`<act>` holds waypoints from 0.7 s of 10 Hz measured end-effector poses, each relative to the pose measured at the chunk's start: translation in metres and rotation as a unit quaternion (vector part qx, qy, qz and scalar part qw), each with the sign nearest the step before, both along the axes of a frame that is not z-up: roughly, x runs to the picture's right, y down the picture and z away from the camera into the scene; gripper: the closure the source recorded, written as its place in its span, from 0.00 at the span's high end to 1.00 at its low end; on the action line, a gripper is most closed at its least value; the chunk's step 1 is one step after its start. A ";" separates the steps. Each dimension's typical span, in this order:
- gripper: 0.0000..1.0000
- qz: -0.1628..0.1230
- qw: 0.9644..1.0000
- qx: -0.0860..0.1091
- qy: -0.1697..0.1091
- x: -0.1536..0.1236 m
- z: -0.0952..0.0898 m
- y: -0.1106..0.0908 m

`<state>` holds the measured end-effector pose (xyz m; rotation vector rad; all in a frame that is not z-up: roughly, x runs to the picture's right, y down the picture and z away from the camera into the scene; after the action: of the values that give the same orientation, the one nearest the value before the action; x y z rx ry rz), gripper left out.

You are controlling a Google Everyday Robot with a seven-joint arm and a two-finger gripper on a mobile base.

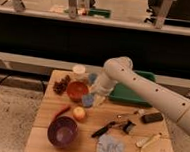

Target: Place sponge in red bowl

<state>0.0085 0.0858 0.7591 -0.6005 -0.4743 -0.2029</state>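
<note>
From my seat I see the white arm [147,90] reaching in from the right and bending down over the wooden table [142,145], with the gripper [97,98] well above the middle of the board, just right of the red bowl [77,91]. The sponge [89,100] sits right at the gripper's tip, beside the bowl's right rim and outside it — whether it is off the board I cannot tell. The hand looks to be on the sponge, but how far it is spread I cannot tell. The bowl stands toward the back left of the table, with a dark pine cone [61,85] to its left and a white cup [79,69] behind it. An apple [79,113] lies in front of the bowl, touching a red pepper [62,111] or nearly so, and the purple bowl [62,132] stands at the near left corner. A green tray [132,96] lies behind the arm (mostly hidden by it). To the right lie black tools [111,128], a dark block [152,117] and pale wooden utensils [148,140]; a wrinkled blue-grey cloth [110,146] rests at the near edge.
</note>
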 end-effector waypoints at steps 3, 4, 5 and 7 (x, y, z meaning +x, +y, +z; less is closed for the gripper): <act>0.00 0.000 1.000 0.008 0.000 -0.001 0.003 -0.014; 0.00 0.000 1.000 0.010 0.000 -0.001 0.004 -0.018; 0.00 0.001 1.000 0.010 -0.001 -0.001 0.006 -0.020; 0.00 0.004 1.000 0.011 -0.003 -0.002 0.011 -0.027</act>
<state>0.0061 0.0588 0.7705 -0.5764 -0.4800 -0.2028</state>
